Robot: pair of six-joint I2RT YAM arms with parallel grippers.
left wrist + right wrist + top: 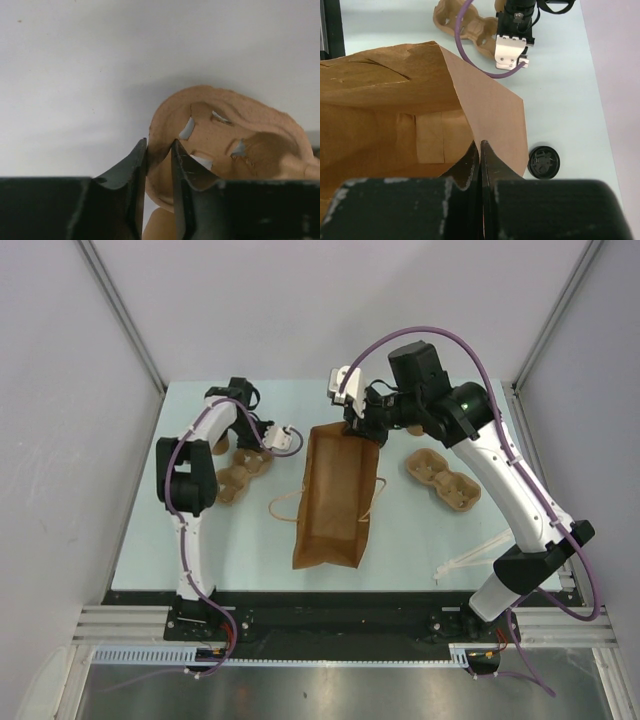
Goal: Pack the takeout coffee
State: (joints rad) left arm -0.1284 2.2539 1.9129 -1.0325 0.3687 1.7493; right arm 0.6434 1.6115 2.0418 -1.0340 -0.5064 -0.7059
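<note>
Left hand (159, 145): closed on the left tray (225, 135), one finger inside the rim and one outside, pinching the wall of a cup hole.
Left tray: brown moulded pulp with two holes, lying on the counter (420, 540) far left, beside the left arm.
Right hand (480, 145): fingers pressed together on the bag (395, 90), clamping the upper edge of its mouth.
Bag: brown paper, standing upright mid-counter with its mouth open upward. The inside shows in the right wrist view. Twine handles (285, 505) spill out to either side.
Lid (544, 161): small, round and black, on a second cup near the gripped bag edge. Seen only from the right wrist.
Right tray (443, 478): same pulp type, on the counter to the right of the bag, touching nothing.
Cup (221, 445): a tan shape beside the left arm, just beyond the left tray and mostly hidden. Cannot tell for sure that this is it. It is not in the bag or in either hand.
</note>
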